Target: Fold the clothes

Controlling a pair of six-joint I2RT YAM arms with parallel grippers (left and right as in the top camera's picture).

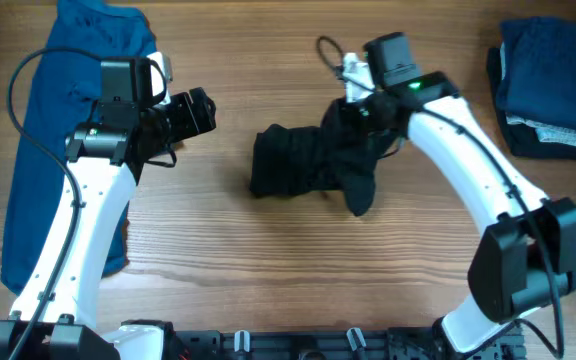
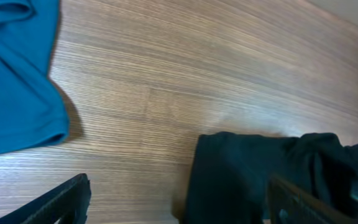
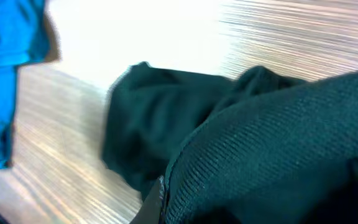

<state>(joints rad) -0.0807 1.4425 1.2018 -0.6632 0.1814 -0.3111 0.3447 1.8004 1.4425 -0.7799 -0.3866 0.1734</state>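
Note:
The black garment (image 1: 298, 162) lies bunched in the middle of the table, one end pulled up towards my right gripper (image 1: 356, 112). That gripper is shut on the black cloth. In the right wrist view the cloth (image 3: 272, 143) fills most of the frame and hides the gripper (image 3: 166, 205) except one fingertip (image 3: 154, 208). My left gripper (image 1: 206, 110) stands open, just left of the garment and apart from it. In the left wrist view its fingers (image 2: 67, 199) are spread wide, and the garment's edge (image 2: 247, 174) lies ahead between them. The blue T-shirt (image 1: 63, 130) lies spread at the far left.
A neat folded stack (image 1: 553, 90) of dark blue, grey and black clothes sits at the back right. The blue T-shirt (image 2: 11, 74) lies partly under my left arm. Bare wooden table (image 1: 268, 260) runs along the front.

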